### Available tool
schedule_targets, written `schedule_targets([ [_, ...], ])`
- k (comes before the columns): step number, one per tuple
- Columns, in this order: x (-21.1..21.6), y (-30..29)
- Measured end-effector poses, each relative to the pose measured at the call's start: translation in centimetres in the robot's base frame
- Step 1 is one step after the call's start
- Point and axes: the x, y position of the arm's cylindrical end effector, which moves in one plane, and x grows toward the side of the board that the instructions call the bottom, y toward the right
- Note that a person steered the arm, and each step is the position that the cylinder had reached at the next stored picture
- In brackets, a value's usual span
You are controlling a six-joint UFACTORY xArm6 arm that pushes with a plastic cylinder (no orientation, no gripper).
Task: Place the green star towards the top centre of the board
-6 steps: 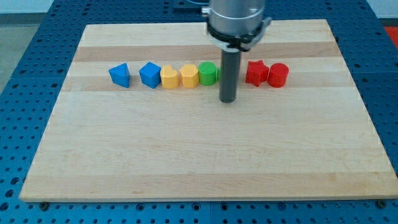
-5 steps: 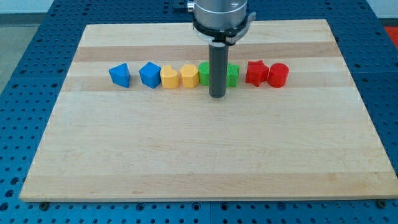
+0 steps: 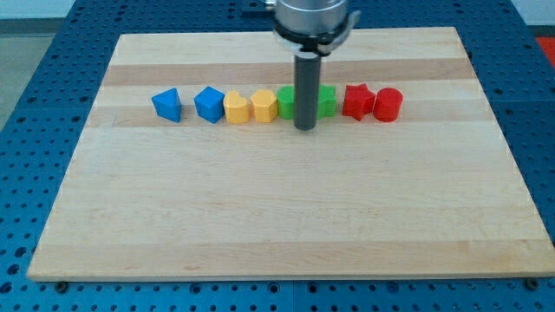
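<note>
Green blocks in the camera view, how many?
2. One green block sits just left of the dark rod, next to the yellow blocks; the other green block sits just right of it, beside the red star. My tip lies just below the gap between them; the rod hides part of each.

My tip (image 3: 304,127) now slightly closer to the green blocks (image 3: 325,101).

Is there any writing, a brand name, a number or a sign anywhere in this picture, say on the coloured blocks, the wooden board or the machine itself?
None: no word, number, brand or sign can be read.
The wooden board, the blocks such as the red star and the blue one, and the rod ending in my tip are all plain.
</note>
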Motion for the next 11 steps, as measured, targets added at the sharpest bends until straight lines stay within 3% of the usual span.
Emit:
schedule_targets([
  [3,0.2,3.5],
  [6,-4.7,4.9],
  [8,-10.5,6.4],
  [11,-14.0,3.2],
])
